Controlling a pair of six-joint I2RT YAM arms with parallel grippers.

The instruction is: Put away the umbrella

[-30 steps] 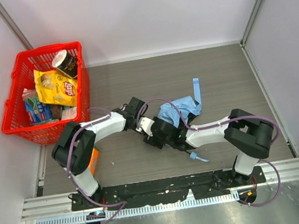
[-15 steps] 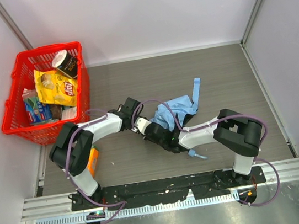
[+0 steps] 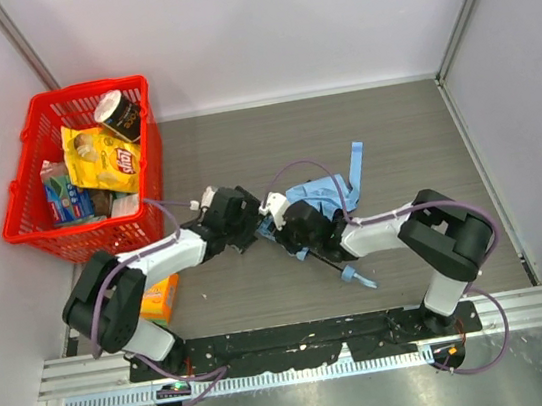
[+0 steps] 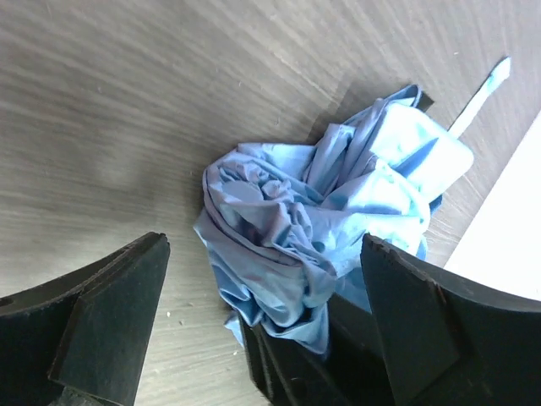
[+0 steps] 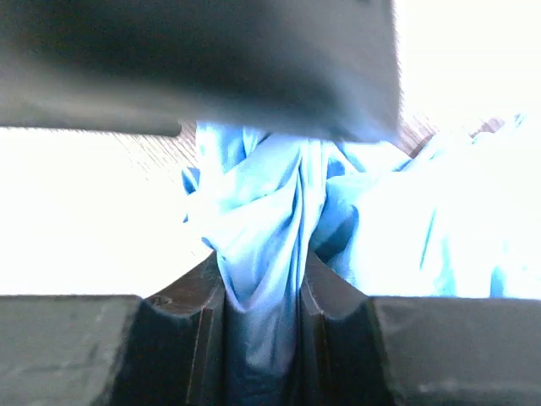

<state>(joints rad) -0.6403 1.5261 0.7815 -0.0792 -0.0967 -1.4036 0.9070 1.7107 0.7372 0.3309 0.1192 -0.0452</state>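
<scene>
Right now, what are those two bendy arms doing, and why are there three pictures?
Those are two robot arms bolted to a table. The big picture comes from a camera up above; the other two come from a small camera on each wrist, very close up. The blue crumpled cloth is a folding umbrella. The right gripper pinches a fold of it. The left gripper is wide open by the cloth, not holding it. A red basket of snack packets sits at the far left, and an orange box lies by the left arm.
</scene>
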